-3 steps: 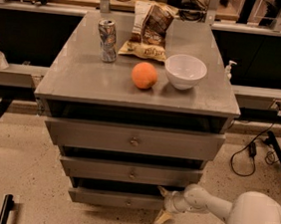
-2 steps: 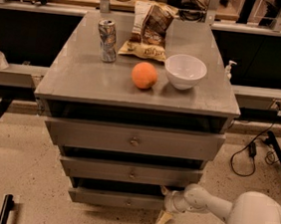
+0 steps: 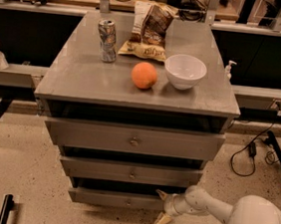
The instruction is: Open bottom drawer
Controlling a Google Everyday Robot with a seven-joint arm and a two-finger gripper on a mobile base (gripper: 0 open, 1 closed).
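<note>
I see the bottom drawer lying long left to right, front facing near. My gripper, fingers splayed, sits at its right end, the drawer unmoved since a second ago, the gripper slightly shifted.

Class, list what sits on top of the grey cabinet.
A dented can, a crisp bag, an orange and a white bowl. Whatever lies under the bag is covered. The gripper, jaws open, is down at the bottom drawer, at its right end.

The bottom drawer was matt grey metal. The gripper, at that drawer's right end, looked smooth pale plastic; the bowl was glossy white.
</note>
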